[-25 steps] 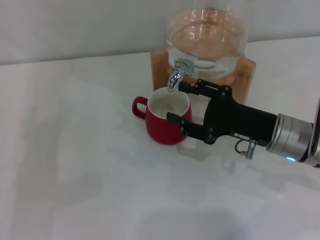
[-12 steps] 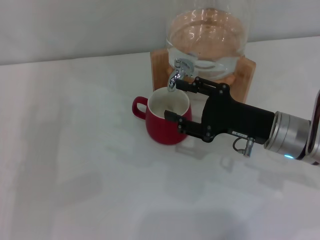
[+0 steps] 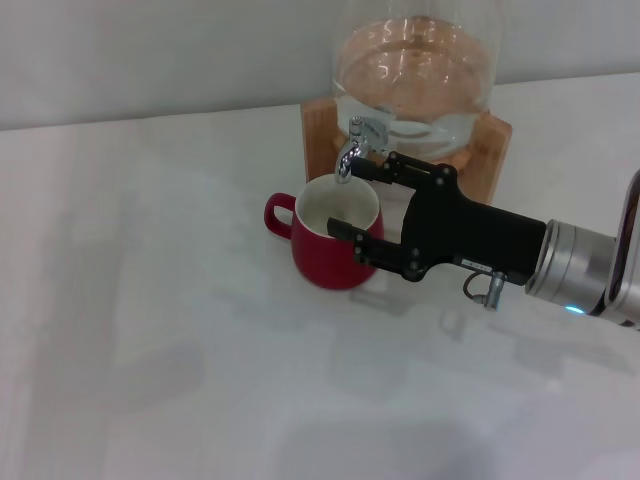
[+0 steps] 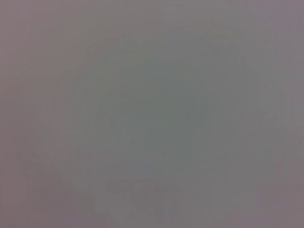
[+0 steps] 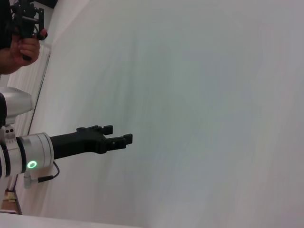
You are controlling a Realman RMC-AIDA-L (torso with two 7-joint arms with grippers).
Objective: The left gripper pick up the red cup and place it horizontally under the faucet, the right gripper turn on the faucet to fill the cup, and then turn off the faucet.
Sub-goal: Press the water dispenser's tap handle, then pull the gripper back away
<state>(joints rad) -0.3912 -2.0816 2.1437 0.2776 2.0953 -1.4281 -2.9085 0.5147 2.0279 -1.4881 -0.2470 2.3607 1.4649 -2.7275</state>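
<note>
The red cup (image 3: pixel 333 247) stands upright on the white table (image 3: pixel 150 330), its mouth directly beneath the spout of the faucet (image 3: pixel 351 148) and its loop handle pointing to 9 o'clock. The placing looks done. The step in hand appears to be opening the tap.

The right gripper (image 3: pixel 352 200) reaches in from 4 o'clock with its jaws apart and nothing held. One finger lies just beside the faucet at its 4 o'clock. The other hangs over the cup's rim on the 5 o'clock side, and whether it touches the cup cannot be told. The left gripper shows in the right wrist view, open with nothing held.

To do the step well, the gripper should close only on the flat lever, not on the spout. It should turn the lever gently about its own pivot. The lower finger needs to stay clear of the rim, since a nudge could slide the glossy cup out from under the stream. No stream can be made out, and the cup's inside looks plain white.

The cup is round-bellied and smooth-glazed, probably ceramic, so it is likely slippery and easily pushed. The faucet is small, polished chrome with a downward-curving spout. It is set into a clear glass jar (image 3: pixel 415 70) holding water. The jar sits on a wooden stand (image 3: pixel 492 150) with square, matte sides. The gripper's body is flat black, ending in a silver cuff.
</note>
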